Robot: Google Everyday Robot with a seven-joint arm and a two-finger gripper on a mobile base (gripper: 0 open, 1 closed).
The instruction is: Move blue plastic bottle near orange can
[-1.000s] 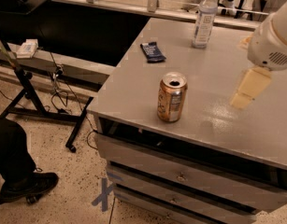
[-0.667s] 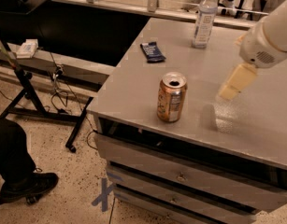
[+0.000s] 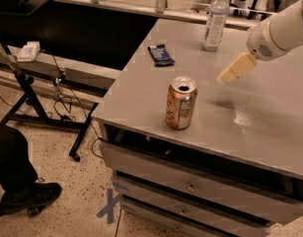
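Observation:
The blue plastic bottle (image 3: 215,19), clear with a white cap and pale label, stands upright at the far edge of the grey table (image 3: 269,112). The orange can (image 3: 180,103), open-topped, stands near the table's front left. My gripper (image 3: 230,72) hangs from the white arm at the right, above the table, between the can and the bottle and touching neither. It is to the right of and behind the can, and in front of the bottle.
A flat dark blue snack wrapper (image 3: 161,54) lies on the table's far left part. Drawers (image 3: 190,186) front the table. A black stand (image 3: 27,83) with cables and a person's dark shoe (image 3: 27,196) are on the floor at left.
My gripper has lowered and moved left and toward the far side, closer to the bottle. The can, bottle and wrapper have not moved.

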